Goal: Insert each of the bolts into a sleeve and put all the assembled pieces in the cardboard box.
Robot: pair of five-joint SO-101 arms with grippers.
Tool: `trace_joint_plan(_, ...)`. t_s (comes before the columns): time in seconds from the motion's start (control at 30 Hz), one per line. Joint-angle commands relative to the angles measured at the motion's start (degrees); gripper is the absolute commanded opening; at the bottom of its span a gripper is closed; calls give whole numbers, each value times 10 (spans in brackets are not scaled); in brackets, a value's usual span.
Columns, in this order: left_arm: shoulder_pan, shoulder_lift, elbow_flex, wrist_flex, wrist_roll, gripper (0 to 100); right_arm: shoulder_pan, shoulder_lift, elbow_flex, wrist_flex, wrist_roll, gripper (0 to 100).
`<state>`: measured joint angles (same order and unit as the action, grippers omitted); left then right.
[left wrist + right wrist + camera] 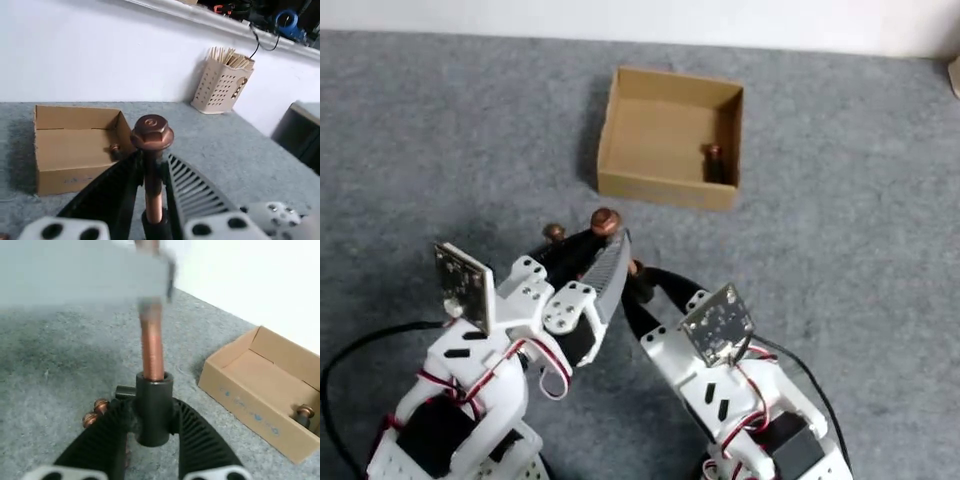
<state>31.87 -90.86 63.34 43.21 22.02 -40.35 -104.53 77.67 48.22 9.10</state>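
Observation:
My left gripper (150, 167) is shut on a copper bolt (152, 134), held upright by its shank below the hex head. The bolt's lower end sits inside a black sleeve (153, 407), and my right gripper (152, 412) is shut on that sleeve. In the high view the two grippers meet in front of the cardboard box (670, 135), with the left gripper (605, 250) above the right gripper (638, 282). One assembled piece (713, 162) lies in the box's right corner. Loose bolts (95, 412) and a lying sleeve (122, 391) rest on the carpet beside the grippers.
Grey carpet covers the table. A perforated beige holder of wooden sticks (222, 82) stands against the white wall at the far right. A loose bolt head (553, 232) lies just left of the left gripper.

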Motion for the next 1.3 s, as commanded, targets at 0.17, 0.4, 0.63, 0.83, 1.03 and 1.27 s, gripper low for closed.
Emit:
trace_joint_plan(0.17, 5, 1, 51, -2, -8, 5, 8, -7, -4, -1, -6, 5)
trace_joint_plan(0.4, 4, -4, 79, 1, -8, 5, 9, -7, -4, -1, -6, 5)
trace_joint_plan(0.63, 0, -4, 90, 37, -6, 5, 10, -7, -4, 0, -6, 5)
trace_joint_plan(0.83, 0, -4, 91, 37, -7, 5, 10, -7, -4, 0, -6, 5)
trace_joint_plan(1.03, 0, -4, 86, 39, -5, 91, 10, -7, -4, 0, -6, 5)
trace_joint_plan(1.27, 0, -3, 55, 126, -4, 297, 9, -7, 0, 0, -6, 5)
